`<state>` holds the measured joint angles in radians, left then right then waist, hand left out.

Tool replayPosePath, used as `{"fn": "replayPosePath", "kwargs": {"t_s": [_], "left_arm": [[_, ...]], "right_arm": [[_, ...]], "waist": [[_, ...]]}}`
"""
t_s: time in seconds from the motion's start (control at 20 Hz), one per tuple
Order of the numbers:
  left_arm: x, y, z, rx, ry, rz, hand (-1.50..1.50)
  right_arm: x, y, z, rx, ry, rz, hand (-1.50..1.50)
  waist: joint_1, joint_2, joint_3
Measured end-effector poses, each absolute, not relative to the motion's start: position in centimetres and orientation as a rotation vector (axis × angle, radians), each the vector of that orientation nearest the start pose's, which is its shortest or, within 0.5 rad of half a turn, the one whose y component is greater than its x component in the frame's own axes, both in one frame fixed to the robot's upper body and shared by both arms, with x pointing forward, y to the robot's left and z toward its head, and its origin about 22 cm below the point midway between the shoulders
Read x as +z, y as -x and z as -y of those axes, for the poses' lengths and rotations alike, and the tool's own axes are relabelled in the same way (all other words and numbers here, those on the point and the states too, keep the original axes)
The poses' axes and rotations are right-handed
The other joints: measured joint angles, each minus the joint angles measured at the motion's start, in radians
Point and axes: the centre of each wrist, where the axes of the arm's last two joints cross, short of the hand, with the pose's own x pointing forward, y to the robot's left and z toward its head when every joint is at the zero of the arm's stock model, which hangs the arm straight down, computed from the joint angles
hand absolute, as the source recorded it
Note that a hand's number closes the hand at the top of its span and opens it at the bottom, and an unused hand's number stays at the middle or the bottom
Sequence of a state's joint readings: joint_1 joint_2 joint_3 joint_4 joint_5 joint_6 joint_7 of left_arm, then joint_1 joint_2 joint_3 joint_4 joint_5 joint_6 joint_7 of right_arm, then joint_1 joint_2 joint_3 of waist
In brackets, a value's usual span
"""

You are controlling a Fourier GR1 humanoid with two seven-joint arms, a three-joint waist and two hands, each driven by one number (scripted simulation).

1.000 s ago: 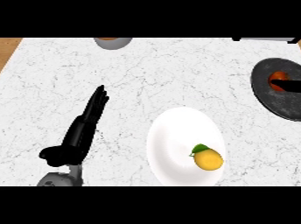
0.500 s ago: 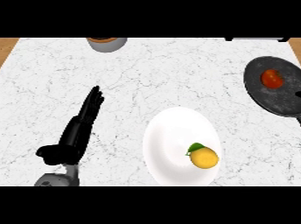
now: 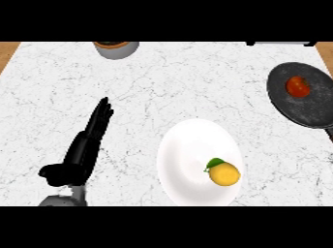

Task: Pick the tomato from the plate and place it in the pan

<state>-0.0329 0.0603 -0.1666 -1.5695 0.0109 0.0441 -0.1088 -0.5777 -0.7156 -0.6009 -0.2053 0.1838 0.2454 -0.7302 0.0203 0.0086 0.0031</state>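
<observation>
Tomato (image 3: 298,86) in pan (image 3: 319,110) (upper right)

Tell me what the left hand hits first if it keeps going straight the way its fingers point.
Probably nothing nearby. The left hand points up the view, leaning slightly right, over bare counter. Carried on, that line passes close to the grey pot at the far edge, though whether it would touch is unclear.

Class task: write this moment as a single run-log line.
tomato: in pan | plate: holds lemon | left hand: open, resting | right hand: not in view
</observation>
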Motion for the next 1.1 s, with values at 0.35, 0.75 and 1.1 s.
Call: {"fn": "replayPosePath", "kwargs": {"t_s": [0.35,0.75,1.1], "left_arm": [[0.7,-24.2,-20.0,-0.139,0.078,1.697,0.0],[0.6,-24.2,-20.0,-0.14,0.069,1.696,0.0],[1.1,-24.8,-20.6,-0.134,0.064,1.697,0.0]], "right_arm": [[0.3,-26.0,52.3,0.011,0.484,1.667,-1.5],[-0.8,-24.4,52.6,0.061,0.51,1.642,-1.5],[-0.9,-24.2,52.6,0.089,0.544,1.612,-1.5]], "waist": [[-0.005,-0.003,-0.001],[-0.008,-0.005,-0.001],[-0.013,-0.006,-0.002]]}}
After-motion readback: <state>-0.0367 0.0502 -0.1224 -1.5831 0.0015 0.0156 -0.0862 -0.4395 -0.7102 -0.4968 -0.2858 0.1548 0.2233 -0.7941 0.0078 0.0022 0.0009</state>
